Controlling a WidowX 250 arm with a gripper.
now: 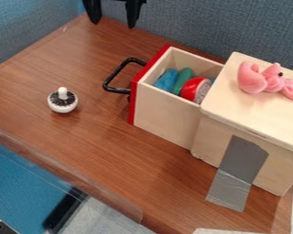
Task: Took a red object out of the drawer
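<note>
Where the brown table (82, 137) spreads out on the left, a little round thing (62, 100) sits on it, with a white bottom, a black and white top, and a white knob pointing up. Next comes the black gripper (114, 23) — it hangs down at the top edge, above the back part of the table. Its jaws are apart.

Then there is a bent black handle (116, 75). It is on the red front (143, 77) of a wooden drawer (167, 114), which is pulled open toward the left. Three things lie inside in a row: a blue thing (166, 81), a long green thing (182, 81), and the red object (192, 87). The red object is round, with a speckled whitish face, and it sits near the box end of the drawer — just beside the green thing.

On the right is the wooden box (271, 119). Gray tape (239, 160) runs down its side, and a pink soft toy (253, 82) lies on top.
</note>
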